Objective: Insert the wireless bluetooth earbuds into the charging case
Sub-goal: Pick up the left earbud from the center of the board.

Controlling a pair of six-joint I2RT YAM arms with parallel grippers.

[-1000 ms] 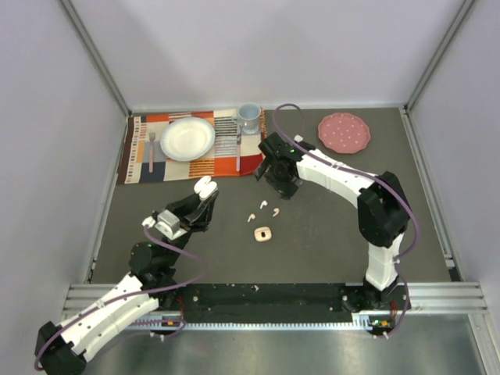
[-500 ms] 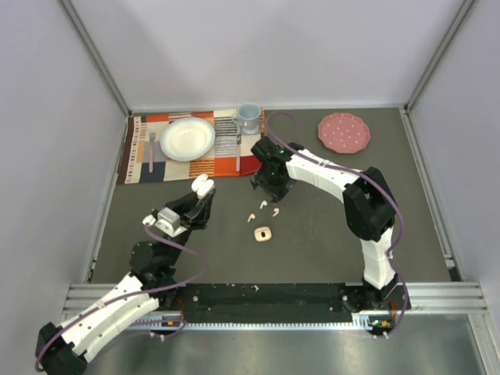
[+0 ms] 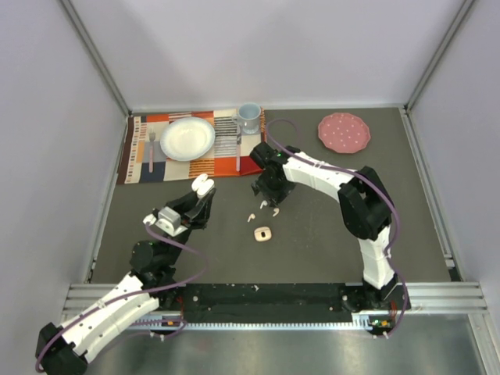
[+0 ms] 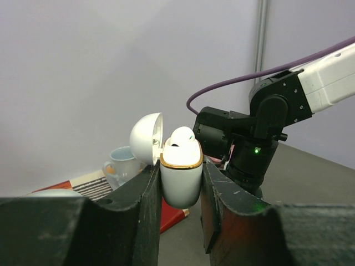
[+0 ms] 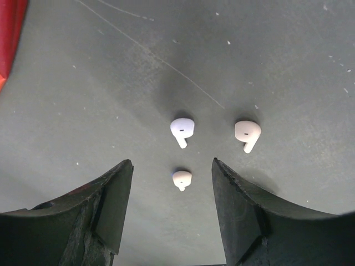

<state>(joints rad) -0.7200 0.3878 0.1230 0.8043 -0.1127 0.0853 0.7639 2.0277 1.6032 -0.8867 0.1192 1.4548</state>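
Note:
My left gripper (image 3: 201,190) is shut on a white charging case (image 4: 181,178) with a gold rim. It holds the case upright above the table with the lid (image 4: 146,138) open. One white earbud (image 4: 180,136) sits in the case. One white and two beige earbuds lie on the dark table: one (image 5: 182,129) just ahead, one (image 5: 247,133) to its right, and one (image 5: 181,179) between my right fingertips. My right gripper (image 5: 171,162) is open and hovers over them. In the top view they (image 3: 263,205) lie just below my right gripper (image 3: 267,197).
A small beige case (image 3: 262,233) lies on the table near the earbuds. A striped placemat (image 3: 141,168) at the back left holds a white plate (image 3: 187,138), cutlery and a blue mug (image 3: 248,117). A pink plate (image 3: 344,132) sits at the back right.
My right gripper has moved left and nearer, and now hangs over the loose earbuds. My left gripper and its case have not moved.

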